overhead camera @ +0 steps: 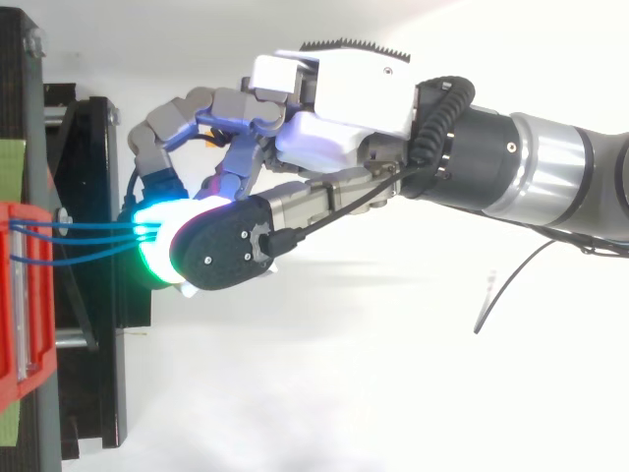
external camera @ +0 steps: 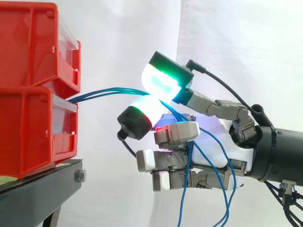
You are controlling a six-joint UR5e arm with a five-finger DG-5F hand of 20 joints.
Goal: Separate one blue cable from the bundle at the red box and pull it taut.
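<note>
The stacked red plastic box (external camera: 33, 90) sits on a black metal surface (external camera: 42, 189); thin blue cables (external camera: 102, 92) leave the front of the red box where its upper and lower bins meet and run outward in a loose fan of several strands; they meet at the robot's hand (overhead camera: 339, 93), which hovers just off the box front. The hand is pinching there: two glowing pads (external camera: 163, 80) are pressed together on the strands, one above and one below, with the other fingers curled under the palm; beyond the pinch, on the side away from the red box, the cables hang slack in loops. How many strands the pads hold cannot be told, so the step in hand looks to be the separating, with tautening not yet done; the span from the box bows gently. The next move likely calls for letting the spare strands slip free, keeping one pinched, then drawing straight away from the red box until that strand is straight.
</note>
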